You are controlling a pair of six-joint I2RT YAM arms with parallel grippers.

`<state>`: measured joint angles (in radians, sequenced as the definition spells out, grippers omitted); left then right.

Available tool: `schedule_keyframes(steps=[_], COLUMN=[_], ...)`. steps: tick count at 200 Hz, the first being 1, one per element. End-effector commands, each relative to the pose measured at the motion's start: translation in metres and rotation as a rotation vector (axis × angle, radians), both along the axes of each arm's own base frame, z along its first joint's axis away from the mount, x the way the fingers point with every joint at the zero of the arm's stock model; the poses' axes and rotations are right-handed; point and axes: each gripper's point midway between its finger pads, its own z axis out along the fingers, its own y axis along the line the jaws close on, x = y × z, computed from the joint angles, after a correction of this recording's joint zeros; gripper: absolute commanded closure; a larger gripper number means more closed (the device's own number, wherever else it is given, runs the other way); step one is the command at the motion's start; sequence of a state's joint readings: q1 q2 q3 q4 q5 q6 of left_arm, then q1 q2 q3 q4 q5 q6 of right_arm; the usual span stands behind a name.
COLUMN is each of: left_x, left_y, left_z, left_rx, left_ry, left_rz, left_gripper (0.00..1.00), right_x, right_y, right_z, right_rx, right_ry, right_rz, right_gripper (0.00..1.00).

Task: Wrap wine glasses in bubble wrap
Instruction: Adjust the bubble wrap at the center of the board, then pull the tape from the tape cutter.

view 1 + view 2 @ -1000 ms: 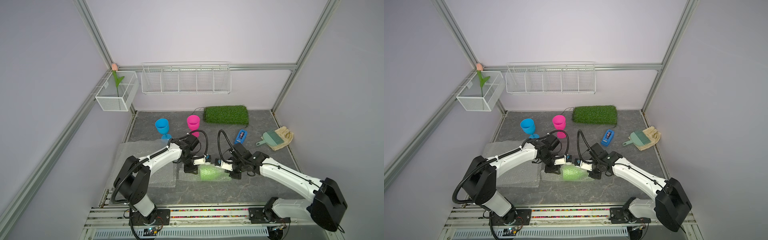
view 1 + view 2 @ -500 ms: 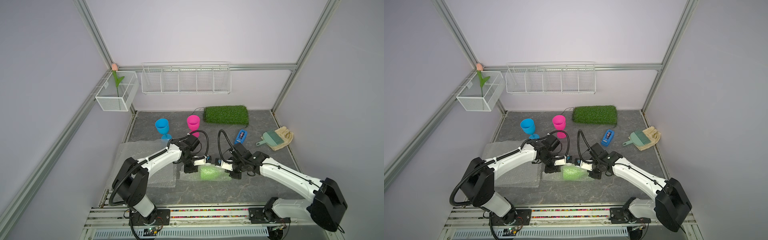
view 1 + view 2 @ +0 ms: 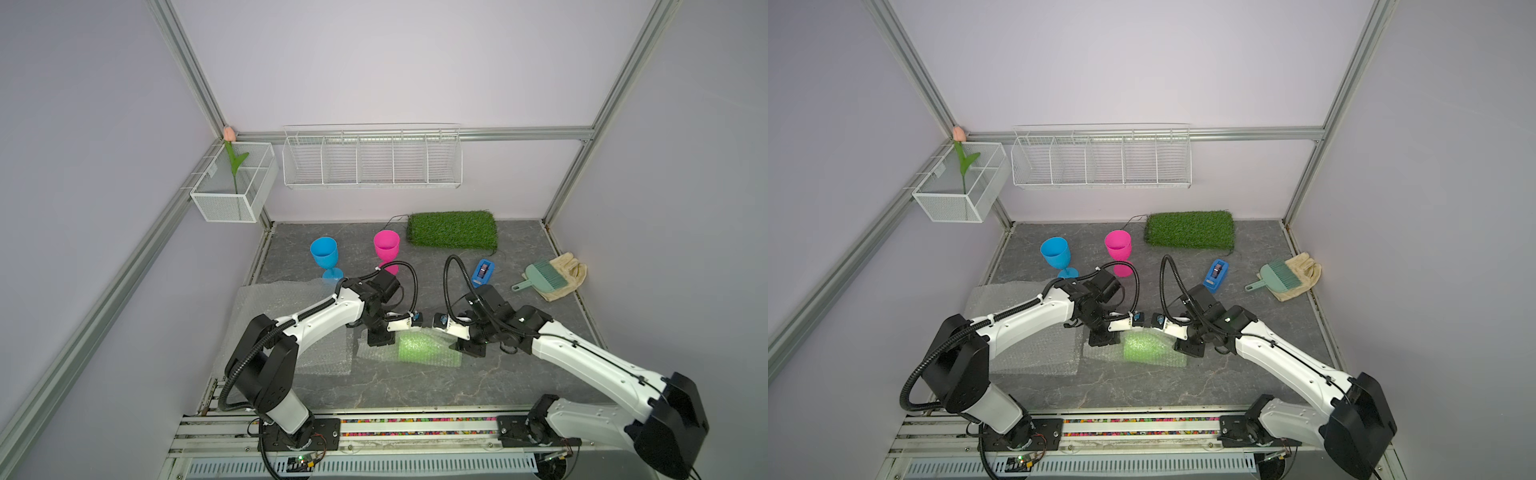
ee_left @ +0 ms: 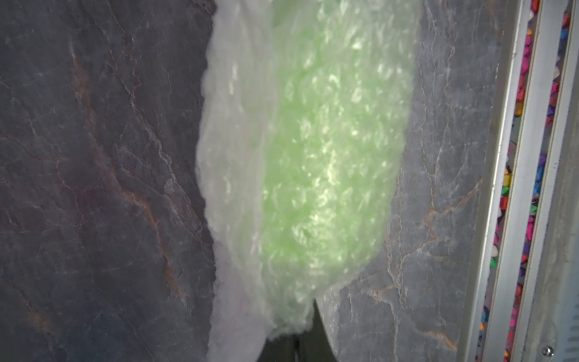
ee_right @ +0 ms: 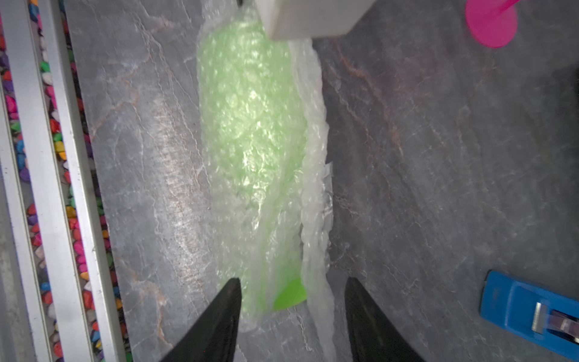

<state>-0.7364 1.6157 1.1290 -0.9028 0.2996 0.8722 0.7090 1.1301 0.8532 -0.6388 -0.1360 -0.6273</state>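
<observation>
The lime green wine glass (image 3: 428, 351) (image 3: 1152, 349) lies on its side in the middle of the table, rolled in bubble wrap (image 4: 313, 156) (image 5: 257, 125). At the roll's left end my left gripper (image 3: 380, 338) (image 4: 294, 344) is shut on the bunched bubble wrap. My right gripper (image 3: 469, 347) (image 5: 293, 313) stands open at the other end, one finger on each side of the roll. There the glass's green foot (image 5: 289, 296) peeks out of the wrap. The blue wine glass (image 3: 324, 253) (image 3: 1054, 251) and the pink wine glass (image 3: 386, 245) (image 3: 1118, 245) stand upright behind, unwrapped.
Spare bubble wrap sheets (image 3: 282, 299) lie flat under the left arm. A grass mat (image 3: 452, 228) is at the back, with a blue tape dispenser (image 3: 483, 272) (image 5: 529, 313), a dustpan brush (image 3: 540, 276) and a glove (image 3: 571, 270) to the right. Wire baskets hang on the walls.
My right gripper has opened and let go of the roll's end. My left gripper has closed on the bubble wrap at its end. My left arm has stayed in place, and my right arm has risen a little.
</observation>
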Motion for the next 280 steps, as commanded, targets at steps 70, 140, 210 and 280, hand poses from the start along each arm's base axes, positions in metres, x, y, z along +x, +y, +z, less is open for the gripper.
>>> schedule_keyframes(steps=[70, 140, 210, 280], left_x=[-0.005, -0.009, -0.010, -0.011], left_y=[0.001, 0.000, 0.000, 0.001], left_z=[-0.002, -0.004, -0.004, -0.006], left_rx=[0.031, 0.042, 0.043, 0.048], left_ry=[0.002, 0.013, 0.008, 0.015], left_rz=[-0.015, -0.024, -0.031, -0.031], left_gripper=[1.00, 1.00, 1.00, 1.00], right_x=[0.103, 0.188, 0.242, 0.247], right_y=[-0.045, -0.117, -0.136, -0.137], right_z=[0.078, 0.029, -0.031, -0.073], right_rx=[0.561, 0.961, 1.052, 1.030], right_ry=[0.076, 0.660, 0.847, 0.937], right_rz=[-0.768, -1.215, -1.336, -1.405], right_gripper=[0.33, 0.38, 0.46, 0.62])
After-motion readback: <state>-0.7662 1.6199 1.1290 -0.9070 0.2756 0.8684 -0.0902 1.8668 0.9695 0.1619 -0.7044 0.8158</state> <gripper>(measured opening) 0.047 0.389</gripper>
